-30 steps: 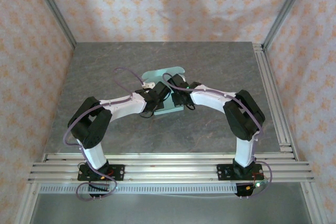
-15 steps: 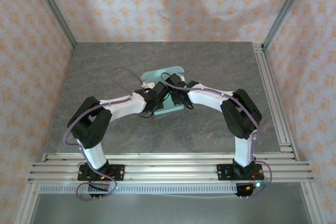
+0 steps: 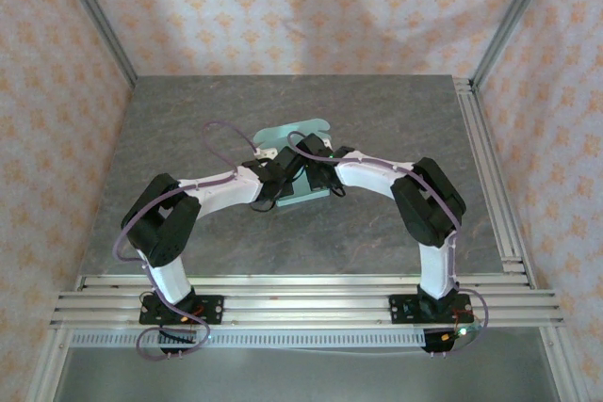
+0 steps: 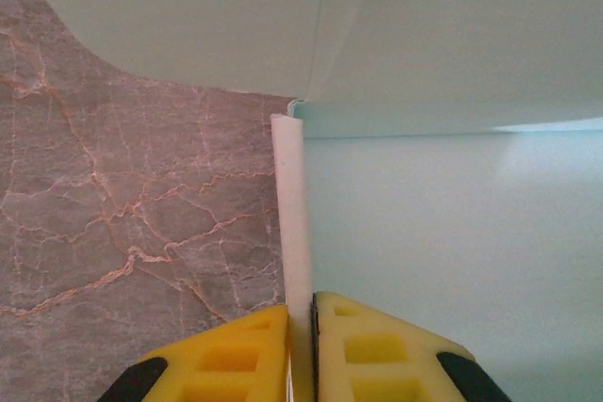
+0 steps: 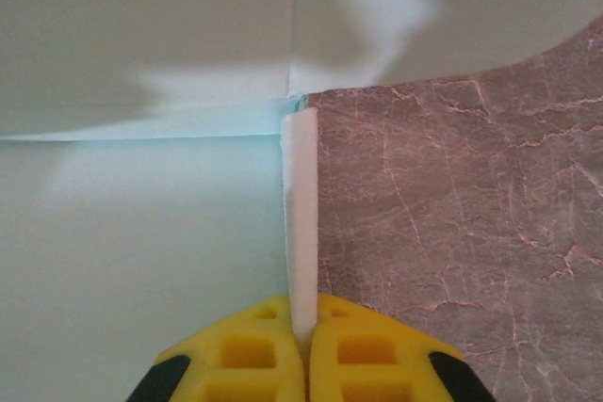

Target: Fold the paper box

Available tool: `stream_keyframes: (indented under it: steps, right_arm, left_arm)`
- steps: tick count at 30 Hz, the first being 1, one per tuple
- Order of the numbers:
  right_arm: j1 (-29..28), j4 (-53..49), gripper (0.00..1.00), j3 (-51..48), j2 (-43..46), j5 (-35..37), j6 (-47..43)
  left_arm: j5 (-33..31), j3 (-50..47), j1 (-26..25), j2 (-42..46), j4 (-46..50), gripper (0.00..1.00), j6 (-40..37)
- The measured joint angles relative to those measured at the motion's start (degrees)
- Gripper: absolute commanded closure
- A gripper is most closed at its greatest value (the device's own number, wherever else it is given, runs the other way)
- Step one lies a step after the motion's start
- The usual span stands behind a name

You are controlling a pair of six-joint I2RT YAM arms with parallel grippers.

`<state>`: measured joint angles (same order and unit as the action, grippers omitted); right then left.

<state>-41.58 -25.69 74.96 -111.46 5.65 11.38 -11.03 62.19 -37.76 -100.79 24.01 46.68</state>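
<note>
Grey veined stone worktop [image 3: 396, 120], enclosed by orange-patterned papered walls [image 3: 311, 7]. Mint paper box [image 3: 303, 129] at mid-worktop; left jaws clamped on one upright side flap, right jaws clamped on the opposite.

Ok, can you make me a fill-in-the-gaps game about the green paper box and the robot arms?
The thin card paper box is pale mint-____. The pads of the jaws are coloured ____. The left arm's jaws pinch the box's left upright flap; the right arm's jaws pinch its ____ flap. The box lies on a grey, veined ____.
Missing words: green; yellow; right; table.
</note>
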Motion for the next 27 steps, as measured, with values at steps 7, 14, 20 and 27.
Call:
stream_keyframes:
  steps: [7,14,20,27]
  right_arm:
    - [-0.20,-0.02,0.98,0.00,-0.04,1.07,-0.11]
    - [-1.49,0.17,0.98,0.00,-0.26,2.93,-0.11]
    - [-1.86,-0.04,0.98,0.13,-0.59,4.63,-0.55]
    - [-2.80,-3.45,0.98,2.54,-2.84,11.69,-1.16]
  left_arm:
    - [-0.04,-1.03,-0.02,0.39,-0.48,0.71,0.94]
    - [-0.13,-6.23,-0.02,6.64,-3.04,0.45,3.80]
    - [0.31,-12.59,-0.02,15.21,-5.20,0.29,7.39]
    - [0.04,-18.86,2.08,24.96,-4.13,0.24,9.42]
